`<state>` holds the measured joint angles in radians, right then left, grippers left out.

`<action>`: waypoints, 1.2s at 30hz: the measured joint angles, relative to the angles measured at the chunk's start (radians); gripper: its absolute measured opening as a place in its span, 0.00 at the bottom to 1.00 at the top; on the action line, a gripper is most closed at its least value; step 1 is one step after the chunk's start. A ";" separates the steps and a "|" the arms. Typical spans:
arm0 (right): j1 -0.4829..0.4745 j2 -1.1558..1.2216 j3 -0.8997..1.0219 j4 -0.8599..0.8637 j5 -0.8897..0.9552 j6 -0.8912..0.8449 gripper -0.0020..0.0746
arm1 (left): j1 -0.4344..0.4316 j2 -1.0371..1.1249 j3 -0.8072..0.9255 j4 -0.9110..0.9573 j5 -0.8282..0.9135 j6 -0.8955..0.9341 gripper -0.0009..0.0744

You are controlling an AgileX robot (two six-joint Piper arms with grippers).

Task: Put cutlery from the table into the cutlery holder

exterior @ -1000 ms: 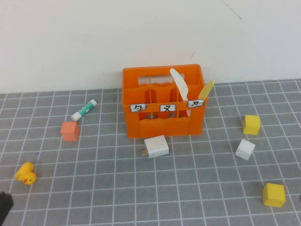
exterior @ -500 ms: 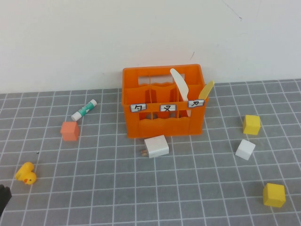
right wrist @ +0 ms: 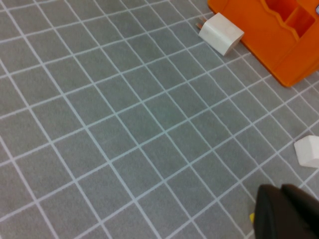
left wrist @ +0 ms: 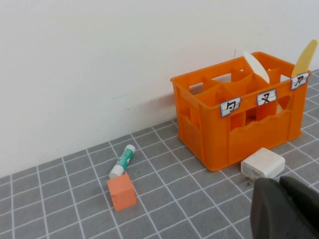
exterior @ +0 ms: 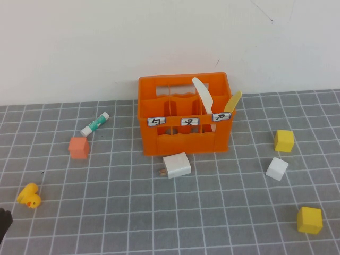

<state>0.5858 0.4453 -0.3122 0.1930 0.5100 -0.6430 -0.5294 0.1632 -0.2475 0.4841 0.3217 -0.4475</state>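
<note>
both knives (exterior: 204,98) in crate (exterior: 183,133), l claw (left wrist: 284,209) + r claw (right wrist: 286,211) prob shut, well apart

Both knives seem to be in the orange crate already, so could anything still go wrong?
Possibly. The white knife and yellow knife lean out over the cutlery holder rim, so a bump might tip them out. The white charger lies close in front. The shut left gripper and shut right gripper sit well above the table.
</note>
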 joint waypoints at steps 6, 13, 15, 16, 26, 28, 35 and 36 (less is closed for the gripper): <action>0.000 0.000 0.000 0.001 0.000 0.000 0.02 | 0.011 -0.032 0.002 0.013 0.051 -0.008 0.01; 0.000 0.000 0.000 0.007 0.000 0.001 0.02 | 0.237 -0.153 0.009 -0.191 0.068 0.244 0.01; 0.000 0.000 0.000 0.007 0.000 0.001 0.02 | 0.321 -0.173 0.018 -0.264 0.070 0.279 0.01; 0.000 0.000 0.000 0.007 0.000 0.001 0.02 | 0.353 -0.175 0.026 -0.293 0.072 0.287 0.01; 0.000 0.000 0.000 0.007 0.002 0.001 0.02 | 0.501 -0.177 0.260 -0.414 0.048 0.292 0.01; 0.000 0.000 0.000 0.007 0.004 0.001 0.02 | 0.501 -0.177 0.262 -0.420 0.045 0.283 0.01; 0.000 0.000 0.000 0.007 0.006 0.002 0.02 | 0.501 -0.179 0.265 -0.428 0.030 0.282 0.01; 0.000 0.000 0.000 0.007 0.006 0.002 0.02 | 0.501 -0.179 0.265 -0.428 0.030 0.282 0.01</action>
<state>0.5858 0.4453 -0.3122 0.2004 0.5158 -0.6406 -0.0285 -0.0157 0.0178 0.0566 0.3518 -0.1657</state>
